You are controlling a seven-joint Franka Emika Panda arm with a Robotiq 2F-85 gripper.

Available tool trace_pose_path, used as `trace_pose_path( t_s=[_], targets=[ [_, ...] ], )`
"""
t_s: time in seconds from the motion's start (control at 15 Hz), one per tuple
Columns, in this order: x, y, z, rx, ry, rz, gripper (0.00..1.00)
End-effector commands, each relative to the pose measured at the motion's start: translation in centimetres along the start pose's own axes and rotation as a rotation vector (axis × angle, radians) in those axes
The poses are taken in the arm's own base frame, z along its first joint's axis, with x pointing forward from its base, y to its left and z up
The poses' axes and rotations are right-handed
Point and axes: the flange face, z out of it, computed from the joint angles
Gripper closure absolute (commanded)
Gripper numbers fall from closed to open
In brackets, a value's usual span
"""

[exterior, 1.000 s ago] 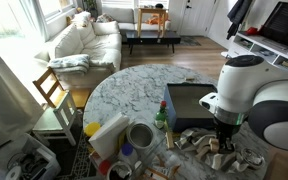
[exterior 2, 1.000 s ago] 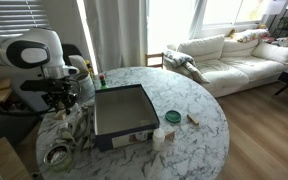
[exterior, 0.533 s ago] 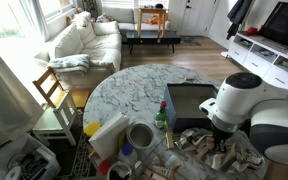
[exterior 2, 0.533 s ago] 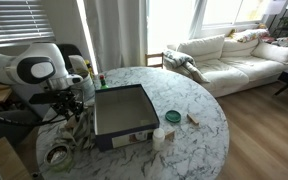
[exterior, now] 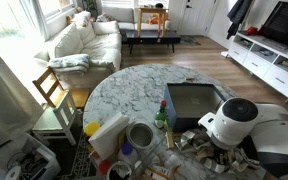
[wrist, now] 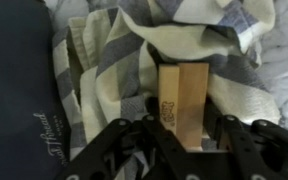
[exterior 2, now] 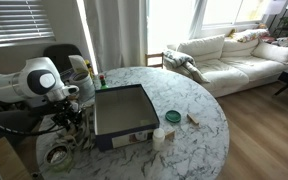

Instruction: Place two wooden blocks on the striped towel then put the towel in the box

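On the round white marble table (exterior: 134,85), the white Franka arm (exterior: 239,120) bends low over the near edge, just beside the box. In one exterior view its bulk mostly hides the tool from sight.

The box (exterior: 194,100), a dark blue-grey rectangular bin with low straight walls, sits on the tabletop with its dark inside facing up. In the wrist view its wall (wrist: 19,90) fills the left side, touching the cloth.

The striped towel (wrist: 104,60), a soft whitish cloth with dark grey-green stripes, lies crumpled on the table right against the box, outside it. In an exterior view its folds (exterior: 189,142) show beneath the arm.

The black Robotiq gripper (wrist: 184,122) hangs directly over the towel, its jaws about half closed. Between them stands a light tan rectangular wooden block (wrist: 181,85), upright, with a finger pressed to each side. The block's far end reaches down among the towel's folds; whether it touches the cloth cannot be told.
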Motion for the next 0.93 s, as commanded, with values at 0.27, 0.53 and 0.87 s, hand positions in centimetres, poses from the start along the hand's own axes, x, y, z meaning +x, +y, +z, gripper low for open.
trace_pose_path(
  t_s=[0.27,0.53,0.87],
  targets=[
    [1.7,-2.5,3.5,0.224,0.066,0.038,0.81],
    [1.5,-1.4,0.9,0.221,0.072,0.027,0.81],
    [0.1,0.1,-0.5,0.107,0.001,-0.014,0.81]
  ],
)
